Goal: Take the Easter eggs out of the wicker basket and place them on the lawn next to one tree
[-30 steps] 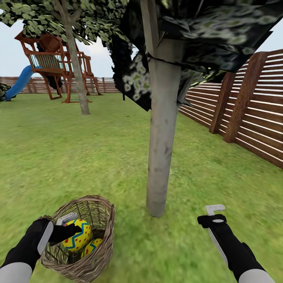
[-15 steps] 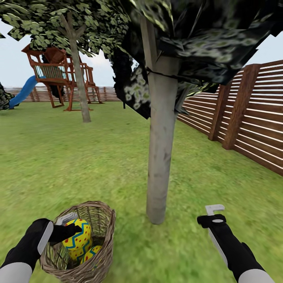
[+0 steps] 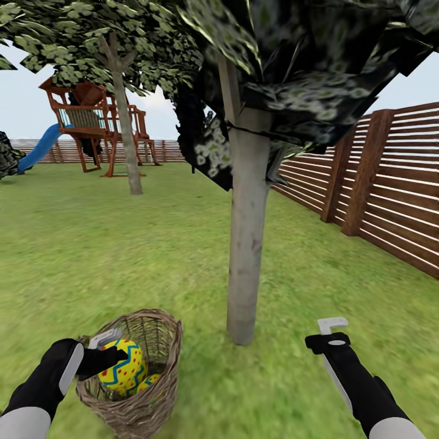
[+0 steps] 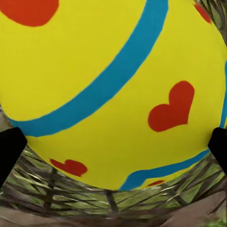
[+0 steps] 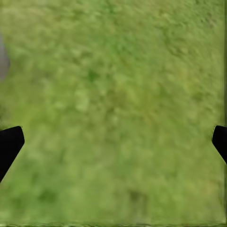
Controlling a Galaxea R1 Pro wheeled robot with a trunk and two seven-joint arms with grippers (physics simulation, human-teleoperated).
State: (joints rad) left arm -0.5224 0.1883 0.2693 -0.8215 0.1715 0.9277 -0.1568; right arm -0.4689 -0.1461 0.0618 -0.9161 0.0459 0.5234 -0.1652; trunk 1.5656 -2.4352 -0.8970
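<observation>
No writing shows; the left gripper point(image 3: 105, 356) clamps an Easter egg point(image 3: 122, 366) above the wicker basket point(image 3: 149, 399), at seven o'clock from the tree point(image 3: 247, 244), while the right gripper point(image 3: 332, 332) hangs spread and empty.

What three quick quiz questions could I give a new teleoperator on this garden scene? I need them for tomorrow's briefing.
1. True or false: the left gripper has an Easter egg between its fingers.
2. What lies under the right gripper? A) the wicker basket B) bare lawn C) an egg
3. Fill in: the wicker basket sits on the lawn close to the trunk of a ____.

Key: 1 true; 2 B; 3 tree.
</observation>
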